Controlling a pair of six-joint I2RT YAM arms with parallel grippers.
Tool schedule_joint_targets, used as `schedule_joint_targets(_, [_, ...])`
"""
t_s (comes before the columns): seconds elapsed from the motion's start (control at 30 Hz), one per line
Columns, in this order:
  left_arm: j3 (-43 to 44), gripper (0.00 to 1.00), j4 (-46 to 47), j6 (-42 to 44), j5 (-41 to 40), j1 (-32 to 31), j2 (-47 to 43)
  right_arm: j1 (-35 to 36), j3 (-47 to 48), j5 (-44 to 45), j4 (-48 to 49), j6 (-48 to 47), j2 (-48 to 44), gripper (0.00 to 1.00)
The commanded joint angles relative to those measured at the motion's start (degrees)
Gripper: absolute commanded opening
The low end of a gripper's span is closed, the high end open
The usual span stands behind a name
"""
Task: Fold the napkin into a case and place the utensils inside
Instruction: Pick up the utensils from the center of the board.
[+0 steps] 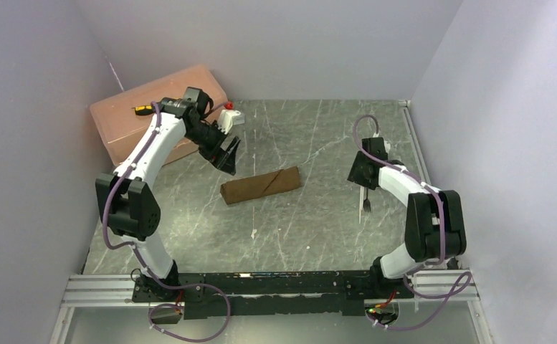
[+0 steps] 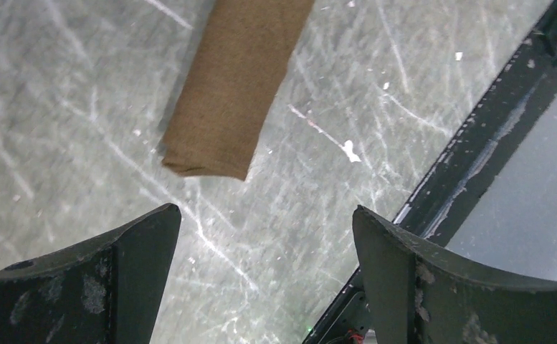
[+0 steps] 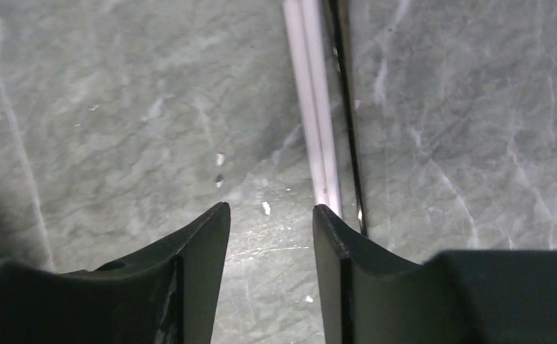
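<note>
The case (image 1: 261, 186) lay folded mid-bench (image 1: 311, 229), empty-looking. My left fingers (image 2: 139, 236) hung wide apart above its end, holding nothing. A fork (image 1: 366, 203) lay on the bench just beside my right gripper (image 1: 360, 175), whose fingers (image 3: 211, 229) stood narrow, gripping nothing.

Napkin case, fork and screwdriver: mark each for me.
napkin case (image 1: 261, 186), top view, middle of the folded cloth.
fork (image 1: 366, 203), top view, tines end.
screwdriver (image 1: 143, 110), top view, yellow-and-black handle.
</note>
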Motion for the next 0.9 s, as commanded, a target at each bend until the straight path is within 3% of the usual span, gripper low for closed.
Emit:
schedule_joint_targets(0.0, [2.2,0.95,0.4,-4.5,-10.4,1.9,-5.2,-0.1,2.1,6.9,1.5,0.1,2.3,0.35])
schedule_joint_targets(0.03, [1.8,0.95,2.3,-6.9,-16.3,2.3,-6.6,-0.1,2.6,7.5,1.5,0.0,3.3,0.28])
schedule_joint_targets(0.07, [2.1,0.95,2.8,-6.7,-19.5,2.3,-7.4,-0.1,3.1,8.0,1.3,-0.2,3.9,0.27])
schedule_joint_targets(0.23, [-1.2,0.95,9.1,-8.9,-30.4,3.3,-12.0,0.0,4.5,7.9,1.6,-0.4,5.9,0.37])
schedule_joint_targets(0.43, [2.6,0.95,6.5,-8.7,-23.7,3.5,-8.1,0.0,5.1,8.0,1.5,-0.6,8.6,0.43])
schedule_joint_targets(0.67, [5.7,0.95,4.9,-8.7,-18.4,3.6,-3.3,-0.1,5.7,6.3,1.1,-0.4,11.3,0.38])
schedule_joint_targets(0.87, [4.4,0.95,6.9,-8.9,-18.4,3.6,-3.6,-0.1,8.3,5.0,-0.4,-0.2,11.9,0.28])
